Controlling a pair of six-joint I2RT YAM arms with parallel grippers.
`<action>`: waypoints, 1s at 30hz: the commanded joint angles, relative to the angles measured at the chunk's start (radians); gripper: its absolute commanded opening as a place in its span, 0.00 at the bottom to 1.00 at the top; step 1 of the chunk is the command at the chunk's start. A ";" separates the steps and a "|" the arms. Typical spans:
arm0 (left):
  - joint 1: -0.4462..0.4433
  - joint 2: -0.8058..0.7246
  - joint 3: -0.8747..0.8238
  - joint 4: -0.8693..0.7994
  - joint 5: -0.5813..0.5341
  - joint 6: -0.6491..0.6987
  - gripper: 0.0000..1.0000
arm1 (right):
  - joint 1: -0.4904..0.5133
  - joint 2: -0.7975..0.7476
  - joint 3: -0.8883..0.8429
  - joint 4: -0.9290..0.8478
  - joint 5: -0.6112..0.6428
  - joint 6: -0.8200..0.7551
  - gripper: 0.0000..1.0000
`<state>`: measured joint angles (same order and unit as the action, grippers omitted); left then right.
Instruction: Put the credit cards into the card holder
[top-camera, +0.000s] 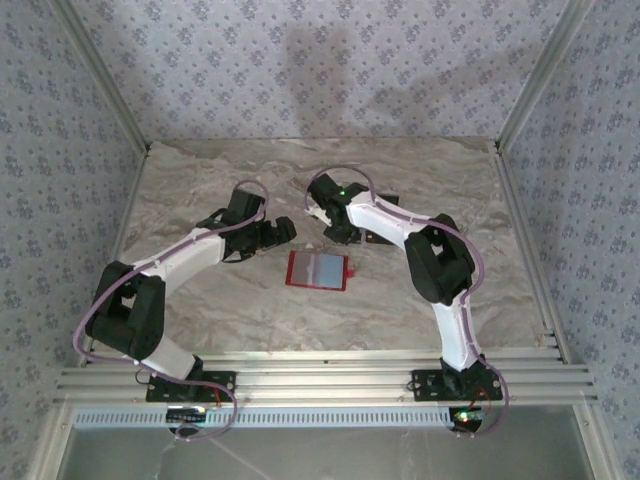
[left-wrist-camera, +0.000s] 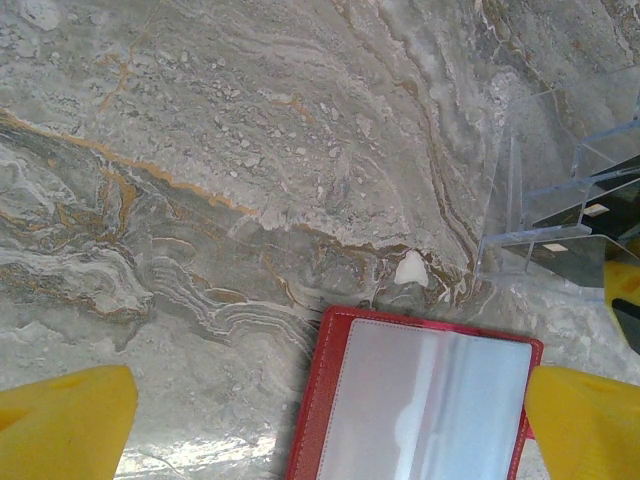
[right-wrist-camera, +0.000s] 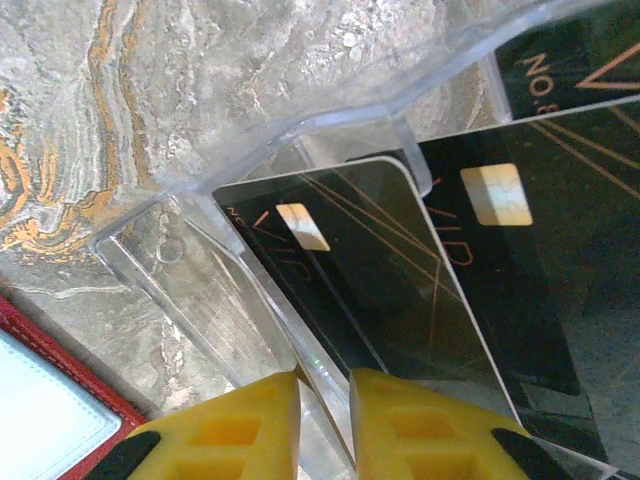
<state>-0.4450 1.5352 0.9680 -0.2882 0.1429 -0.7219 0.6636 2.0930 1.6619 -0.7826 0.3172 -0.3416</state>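
Note:
The red card holder (top-camera: 317, 270) lies open and flat on the marble, its grey-blue inner pocket up (left-wrist-camera: 420, 400); a corner of it sits at the lower left of the right wrist view (right-wrist-camera: 40, 410). Black credit cards (right-wrist-camera: 370, 270) with gold lines stand in a clear stand (right-wrist-camera: 200, 270). My right gripper (right-wrist-camera: 325, 400) is at the front card's lower edge, and the stand's clear wall runs into the narrow gap left between the jaws. My left gripper (left-wrist-camera: 330, 420) is wide open just above the holder's far edge, with nothing in it.
The clear stand (left-wrist-camera: 530, 200) sits on the marble just right of and beyond the holder, two more black cards (right-wrist-camera: 540, 260) behind the front one. Patterned walls with metal posts (top-camera: 120, 110) close in the table on three sides.

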 joint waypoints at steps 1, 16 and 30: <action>0.003 0.002 0.025 0.009 0.011 0.013 1.00 | -0.009 0.004 0.030 -0.035 -0.002 -0.007 0.18; 0.003 0.002 0.023 0.009 0.031 0.018 1.00 | -0.021 -0.014 0.060 -0.072 -0.030 -0.026 0.10; 0.004 0.003 0.025 0.002 0.040 0.029 1.00 | 0.013 -0.081 0.081 -0.067 -0.021 -0.066 0.00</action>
<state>-0.4450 1.5352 0.9680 -0.2882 0.1692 -0.7143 0.6605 2.0747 1.6993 -0.8215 0.2993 -0.3874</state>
